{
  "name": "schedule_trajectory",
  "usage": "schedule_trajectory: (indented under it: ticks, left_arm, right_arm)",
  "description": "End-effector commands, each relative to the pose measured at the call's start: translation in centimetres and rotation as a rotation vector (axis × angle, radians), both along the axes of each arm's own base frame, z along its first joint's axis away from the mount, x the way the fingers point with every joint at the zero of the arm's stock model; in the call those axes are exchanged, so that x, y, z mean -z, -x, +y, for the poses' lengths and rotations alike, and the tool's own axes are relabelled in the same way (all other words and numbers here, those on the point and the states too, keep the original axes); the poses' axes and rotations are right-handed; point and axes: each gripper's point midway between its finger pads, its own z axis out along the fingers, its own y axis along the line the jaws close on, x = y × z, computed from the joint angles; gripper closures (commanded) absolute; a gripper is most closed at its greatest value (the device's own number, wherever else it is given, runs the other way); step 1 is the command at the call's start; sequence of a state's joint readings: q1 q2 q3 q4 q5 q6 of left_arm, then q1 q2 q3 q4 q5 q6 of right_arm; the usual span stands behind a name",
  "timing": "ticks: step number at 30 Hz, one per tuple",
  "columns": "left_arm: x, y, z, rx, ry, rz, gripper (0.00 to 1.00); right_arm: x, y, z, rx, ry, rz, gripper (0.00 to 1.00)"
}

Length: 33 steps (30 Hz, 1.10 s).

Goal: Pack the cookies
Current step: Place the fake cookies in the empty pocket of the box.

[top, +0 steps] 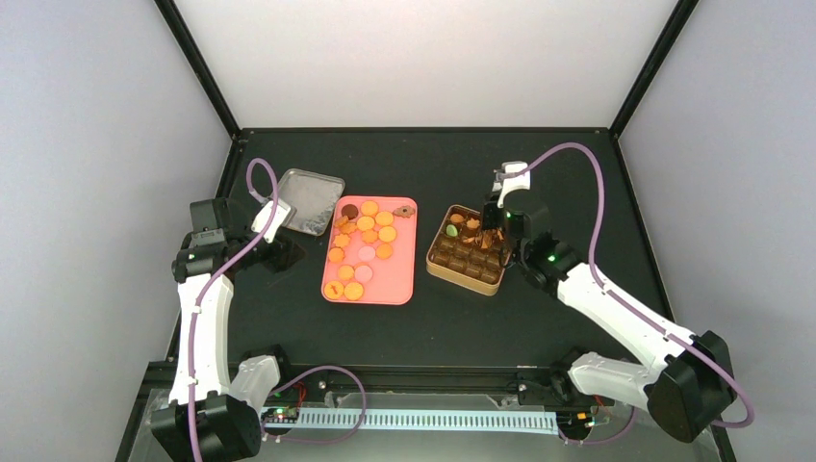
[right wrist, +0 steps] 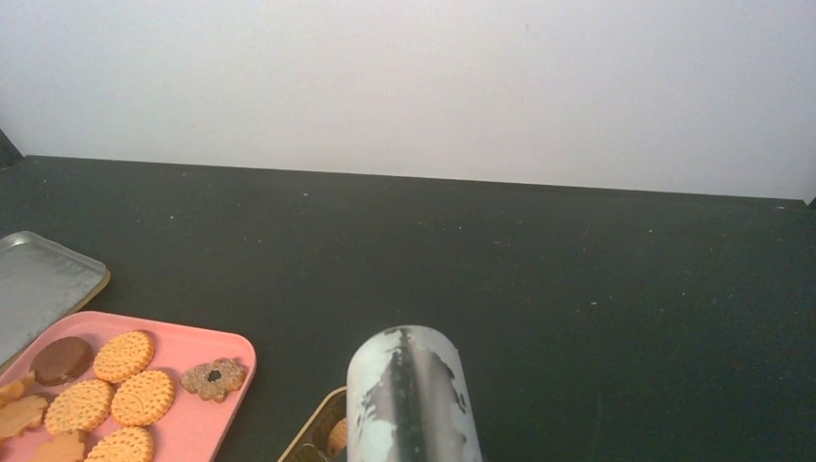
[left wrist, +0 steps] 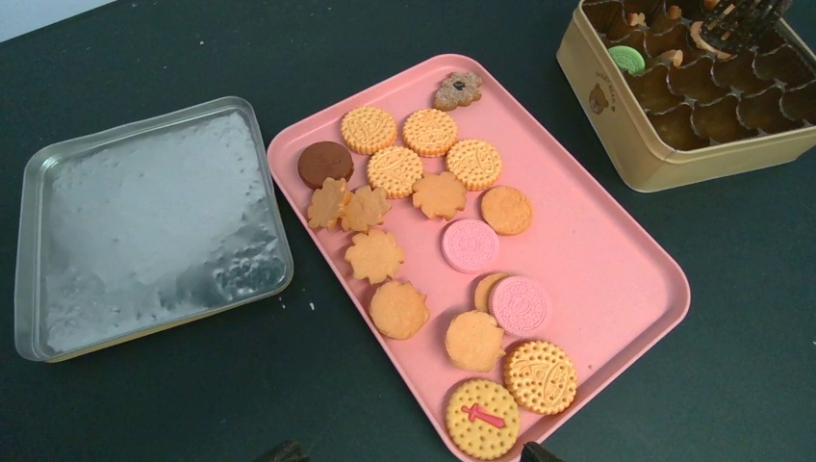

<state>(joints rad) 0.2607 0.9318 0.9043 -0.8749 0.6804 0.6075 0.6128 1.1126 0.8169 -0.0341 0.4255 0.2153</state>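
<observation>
Several cookies [top: 366, 245], mostly orange with a few pink and one dark brown, lie on a pink tray [top: 399, 279]. They show close up in the left wrist view [left wrist: 438, 192] on the tray [left wrist: 597, 250]. A gold tin [top: 462, 279] with brown cups stands right of the tray and holds a green cookie [left wrist: 627, 60] and a few orange ones. My left gripper [top: 286, 252] is open and empty, hovering left of the tray [left wrist: 409, 452]. My right gripper [top: 496, 231] hangs over the tin's far right cups [left wrist: 739, 13]. Its worn silver body [right wrist: 409, 395] shows in its own view.
The tin's silver lid [top: 310, 200] lies upside down at the tray's back left [left wrist: 144, 221]. Black frame posts and grey walls stand around the black table. Purple cables loop from both arms.
</observation>
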Motion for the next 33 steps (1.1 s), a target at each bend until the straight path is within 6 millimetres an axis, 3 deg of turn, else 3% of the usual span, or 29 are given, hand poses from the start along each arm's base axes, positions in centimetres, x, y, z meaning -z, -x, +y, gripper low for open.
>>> schedule_trajectory:
  ticks: [1,13,21,29,33]
  left_arm:
    - [0.1,0.3,-0.1,0.014,0.007,0.007,0.4]
    - [0.2,0.2,-0.2,0.015,0.016,0.008,0.4]
    - [0.1,0.5,-0.2,0.017,0.001,0.003,0.4]
    - [0.0,0.4,-0.2,0.015,0.007,0.003,0.4]
    - [0.0,0.4,-0.1,0.013,-0.001,0.001,0.4]
  right_arm:
    - [-1.6,-1.0,-0.2,0.033,-0.014,-0.061,0.79]
    - [-3.4,-0.6,-1.2,0.054,-0.012,-0.097,0.77]
    - [-2.6,-1.6,-0.8,0.069,0.015,-0.072,0.75]
    - [-0.2,-1.9,-0.4,0.062,0.033,-0.023,0.7]
    - [-1.6,-1.7,0.2,0.03,-0.002,-0.047,0.7]
